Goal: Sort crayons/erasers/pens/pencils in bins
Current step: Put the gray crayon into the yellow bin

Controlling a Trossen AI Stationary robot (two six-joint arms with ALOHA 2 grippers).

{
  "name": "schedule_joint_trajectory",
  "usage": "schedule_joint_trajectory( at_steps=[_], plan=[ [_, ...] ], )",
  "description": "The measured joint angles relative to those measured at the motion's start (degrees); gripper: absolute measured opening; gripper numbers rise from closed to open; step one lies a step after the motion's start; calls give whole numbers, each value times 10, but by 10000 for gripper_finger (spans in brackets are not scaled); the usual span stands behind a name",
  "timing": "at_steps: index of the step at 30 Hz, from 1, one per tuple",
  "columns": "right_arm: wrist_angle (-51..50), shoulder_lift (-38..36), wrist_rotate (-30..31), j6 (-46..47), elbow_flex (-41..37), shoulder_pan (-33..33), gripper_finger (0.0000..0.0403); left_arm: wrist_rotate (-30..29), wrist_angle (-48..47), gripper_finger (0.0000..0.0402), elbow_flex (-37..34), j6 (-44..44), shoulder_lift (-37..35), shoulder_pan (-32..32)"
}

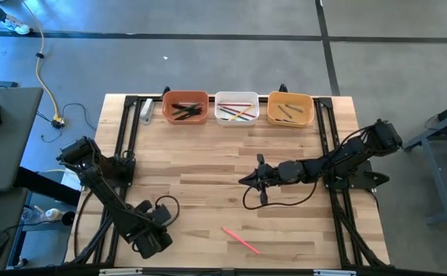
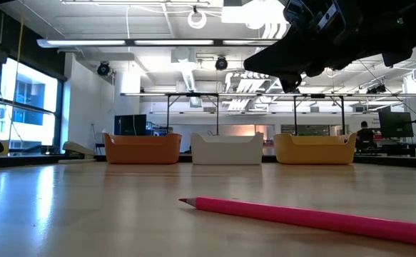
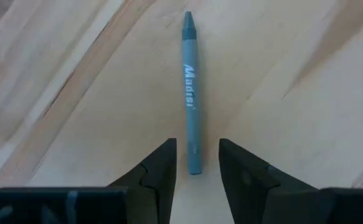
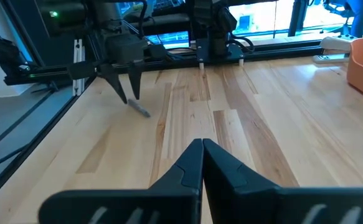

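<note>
A grey-blue crayon (image 3: 192, 93) lies flat on the wooden table. My left gripper (image 3: 197, 155) is open and points down over it near the table's front left (image 1: 152, 230). Its two fingers stand on either side of the crayon's near end without touching it. The right wrist view also shows this crayon (image 4: 140, 110) under the left gripper. A pink pencil (image 1: 241, 239) lies on the table near the front edge, and close by in the low view (image 2: 307, 216). My right gripper (image 4: 202, 149) is shut and empty, above the table's middle (image 1: 246, 182).
Three bins stand in a row at the far edge: terracotta-orange (image 1: 185, 108) with dark sticks, white (image 1: 236, 108) with coloured sticks, and yellow-orange (image 1: 290, 109) with a few sticks. A black cable (image 1: 277, 201) loops under the right arm. Black frame rails (image 1: 126, 130) run along both table sides.
</note>
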Motion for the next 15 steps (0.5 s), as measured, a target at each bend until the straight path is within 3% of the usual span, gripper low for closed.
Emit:
schedule_joint_trajectory(
  at_steps=[9, 15],
  plan=[
    [0, 0, 0, 0, 0, 0, 0, 3, -7, 102, 3, 30, 30, 0],
    [0, 0, -2, 0, 0, 0, 0, 8, -10, 65, 3, 46, 35, 0]
  ],
)
